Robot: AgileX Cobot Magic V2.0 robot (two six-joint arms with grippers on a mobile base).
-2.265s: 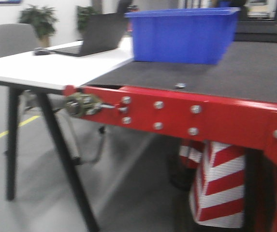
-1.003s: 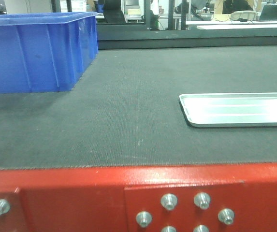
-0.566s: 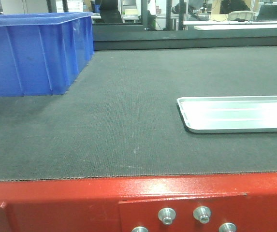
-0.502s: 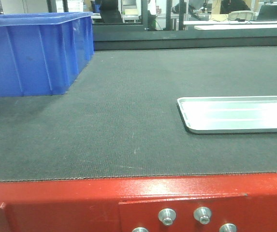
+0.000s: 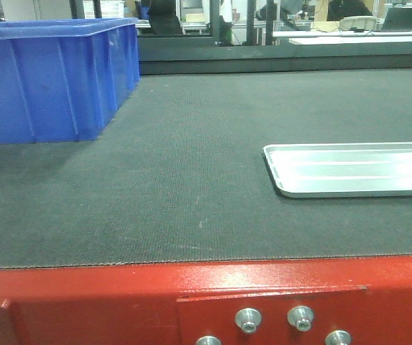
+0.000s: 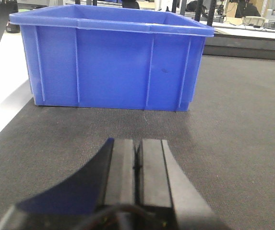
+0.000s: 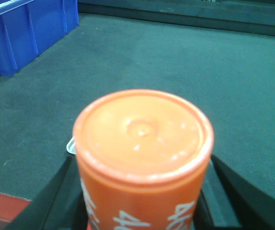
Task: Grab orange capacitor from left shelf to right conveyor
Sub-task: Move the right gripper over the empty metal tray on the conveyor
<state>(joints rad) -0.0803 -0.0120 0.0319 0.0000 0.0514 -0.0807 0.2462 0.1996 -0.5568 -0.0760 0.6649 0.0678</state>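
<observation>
Capacitor (image 7: 142,139) hanging in front of the right conveyor (image 5: 191,187), right of the blue bin (image 5: 47,79).
Open belt is running from bin to silver tray (image 5: 349,169), red edge (image 5: 119,287) bounding it; only the right wrist view is showing the right gripper (image 7: 144,206) clamping the cylinder upright — left gripper (image 6: 137,163) is hovering before the bin, pinched together, empty.

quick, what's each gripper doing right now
left gripper: closed, holding nothing
right gripper: closed on the capacitor
</observation>
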